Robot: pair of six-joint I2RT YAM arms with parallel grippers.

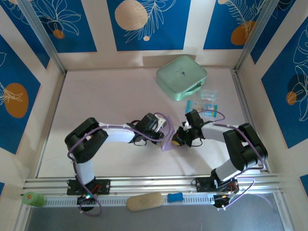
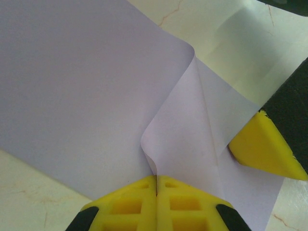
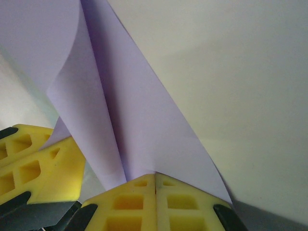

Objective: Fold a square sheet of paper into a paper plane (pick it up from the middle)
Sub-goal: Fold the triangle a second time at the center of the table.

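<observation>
My left gripper [image 2: 157, 185] and right gripper [image 3: 155, 179] are both pinching the paper [image 2: 86, 96] at mid-table.

My left pads are pressing together on a curled fold, where one flap is rising off the flatter part of the lavender sheet. The right gripper's yellow tip is sitting just beside that fold. My right pads are likewise clamping tight on a creased edge, with the paper fanning up from them. From above, the two grippers are facing each other closely over the table [image 1: 110, 96], with the case [image 1: 181, 77] and packets [image 1: 204, 101] at the back, slightly right of centre.
</observation>
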